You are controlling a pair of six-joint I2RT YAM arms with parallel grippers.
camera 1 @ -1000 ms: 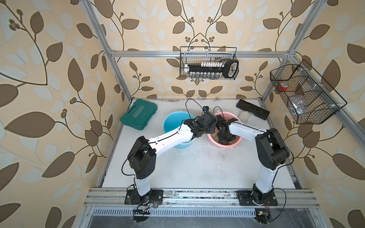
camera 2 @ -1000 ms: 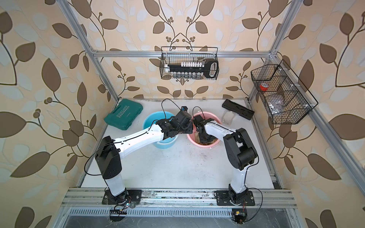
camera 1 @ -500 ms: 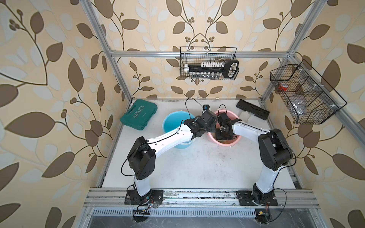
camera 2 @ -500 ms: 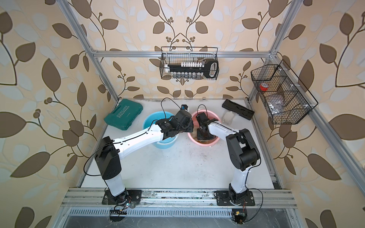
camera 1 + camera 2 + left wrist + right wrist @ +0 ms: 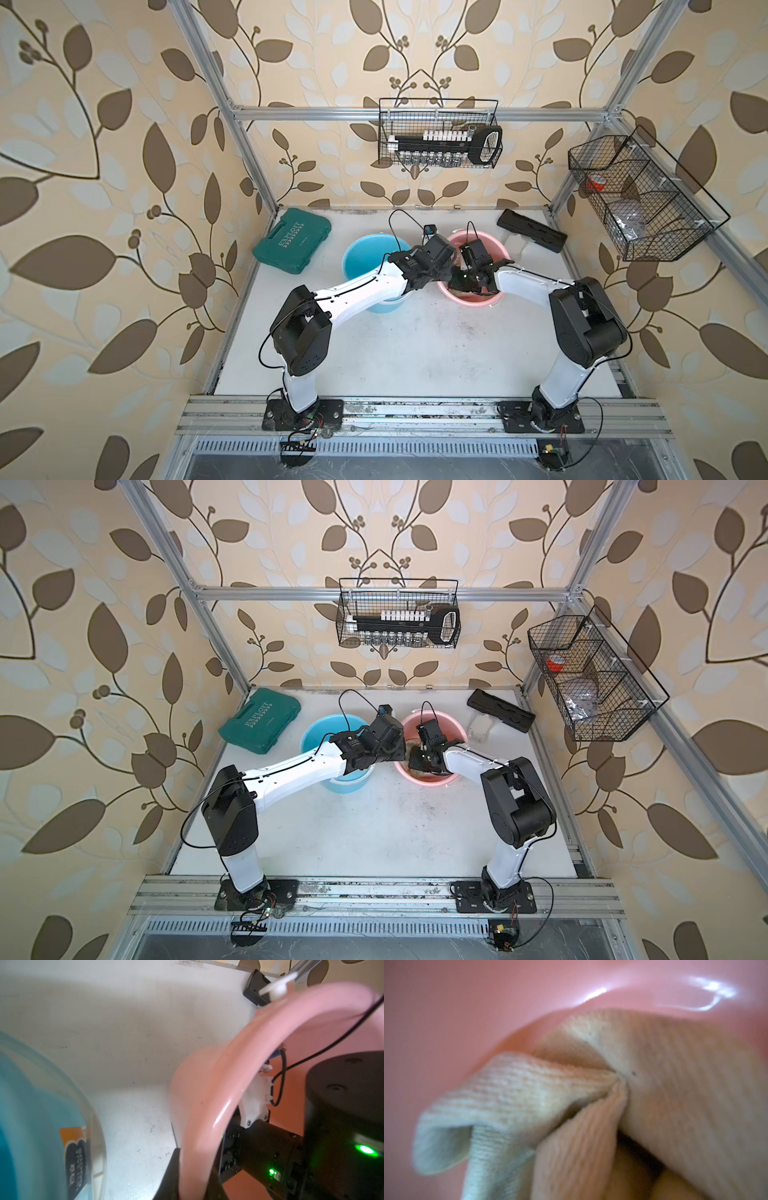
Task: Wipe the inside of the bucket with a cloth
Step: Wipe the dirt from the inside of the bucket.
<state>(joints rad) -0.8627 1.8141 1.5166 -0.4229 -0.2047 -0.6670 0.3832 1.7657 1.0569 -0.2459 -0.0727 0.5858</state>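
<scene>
At the far left of the worktop lies a green case, apart from the work. Next comes a blue bucket, upright, with the left arm reaching across its near side. The left claw is closed down on the rim of the pink bucket, one finger outside the wall and one inside, as the left wrist view shows.

The pink bucket stands upright just beside the blue one. It looks like thin, glossy plastic, so I judge it light and likely to skate or tip on the worktop under a sideways push. The rim is the stiffest place to pinch it, and that is where it is held.

The right claw is down inside the pink bucket, closed tight on the cloth. The cloth is inside the bucket, bunched into folds and lying against the pink inner wall. It is ribbed, soft and limp, surely very light. It will drag and fold rather than push flat. A gathered wad, gripped deep, should serve best, since a thin corner could slip free.

Farthest right, a black tray lies near the back corner.
</scene>
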